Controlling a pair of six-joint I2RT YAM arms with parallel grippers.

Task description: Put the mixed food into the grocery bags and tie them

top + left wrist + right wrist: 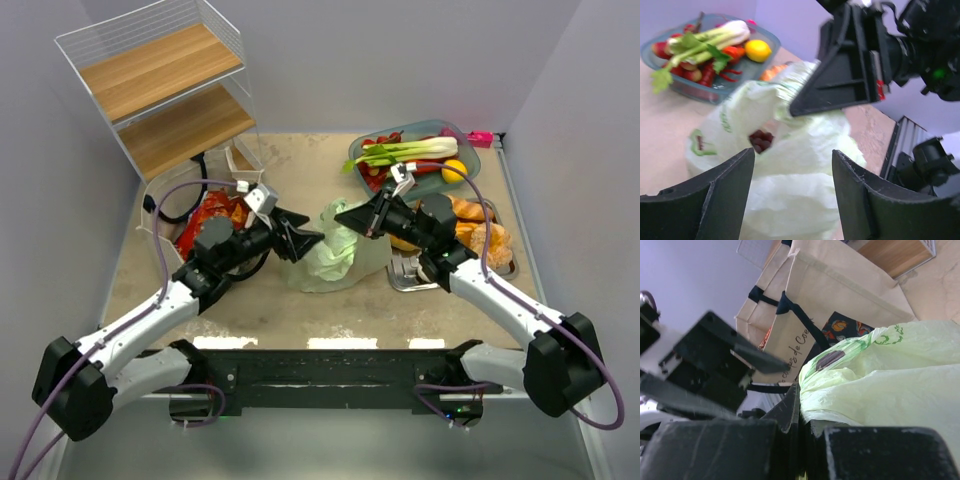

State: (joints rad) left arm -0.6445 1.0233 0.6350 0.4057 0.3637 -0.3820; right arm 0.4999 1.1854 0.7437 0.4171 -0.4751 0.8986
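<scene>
The pale-green bag (325,258) is thin crinkly plastic, the tote (840,285) matt canvas.

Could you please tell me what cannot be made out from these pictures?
- Inside the green bag: all views, its own opaque folds hide it; the dark patch in the left wrist view is unclear.
- Inside the canvas tote: top view, left arm covers part; right wrist view shows mostly its outside.
- Bread tray: top view, right arm covers part of it.

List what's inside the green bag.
Through a gap in the pale-green bag only a dark reddish clump shows, possibly grapes. The crumpled plastic covers everything else inside.
</scene>
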